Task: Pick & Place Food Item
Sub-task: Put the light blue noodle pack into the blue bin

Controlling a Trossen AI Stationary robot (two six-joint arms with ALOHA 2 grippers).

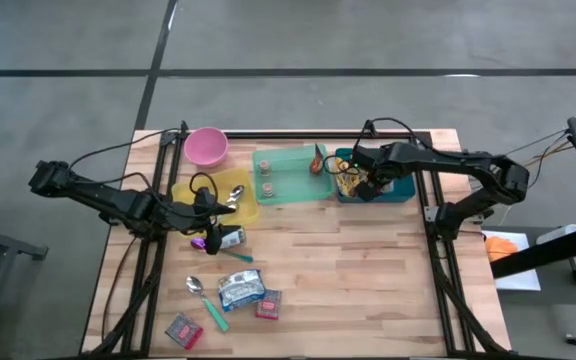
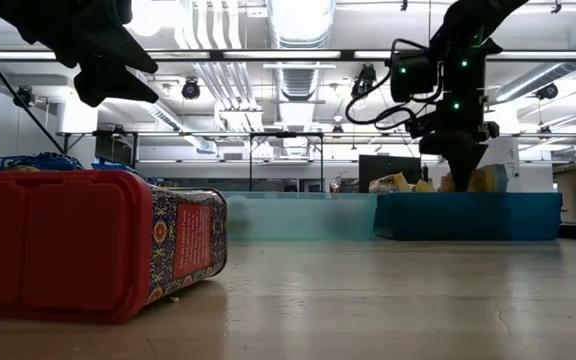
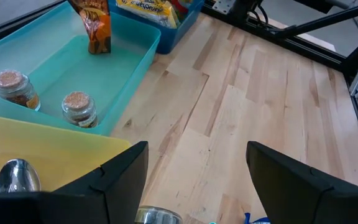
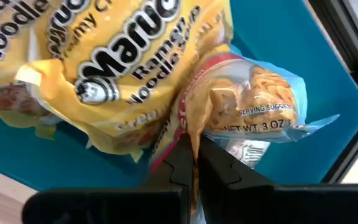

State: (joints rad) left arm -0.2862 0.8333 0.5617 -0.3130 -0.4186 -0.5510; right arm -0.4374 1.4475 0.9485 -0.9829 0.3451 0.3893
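My right gripper (image 4: 195, 152) is over the blue bin (image 1: 406, 196) at the table's far right and is shut on a clear ramen packet (image 4: 253, 102) with red and blue print. Beside that packet in the bin lies a yellow noodle packet (image 4: 123, 62). In the low view the right gripper (image 2: 463, 165) points down just above the bin's wall (image 2: 468, 215). My left gripper (image 3: 197, 165) hangs open with nothing in it, near the yellow tray (image 1: 218, 195) on the left. My right gripper pinches a crumpled edge of the ramen packet (image 4: 190, 127) between its two fingertips, coming from above and pointing steeply down. The packet's body spreads out beyond the fingers over the bin's floor. Whether it is lifted clear of the other packets I cannot tell.
A teal tray (image 3: 114, 68) holds two cork-topped jars (image 3: 79, 109) and an orange packet (image 3: 95, 28). A pink bowl (image 1: 206, 147) stands at the far left. A spoon (image 1: 206, 298), packets (image 1: 240, 290) and red tins (image 1: 183, 328) lie near the front; one tin (image 2: 88, 240) fills the low view's left.
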